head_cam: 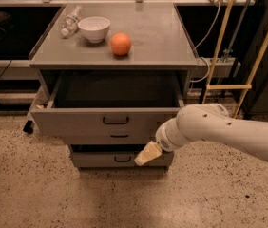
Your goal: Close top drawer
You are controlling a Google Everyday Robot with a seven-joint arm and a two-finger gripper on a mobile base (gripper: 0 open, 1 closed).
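The top drawer (77, 122) of the grey metal cabinet stands pulled out, its inside dark and empty. Its flat front panel has a small dark loop handle (115, 120) at centre. Two similar grey drawers sit below it, the middle one (119, 138) and the bottom one (116, 159). My gripper (144, 156) is at the end of the white arm coming in from the right. It is low, in front of the bottom drawer, below and right of the top drawer's handle. It touches nothing that I can see.
On the cabinet top (162, 42) stand an orange (120, 44), a white bowl (94, 28) and a clear plastic bottle (70, 23). Yellow rods (219, 46) and cables stand at the right. The floor (39, 194) is speckled stone.
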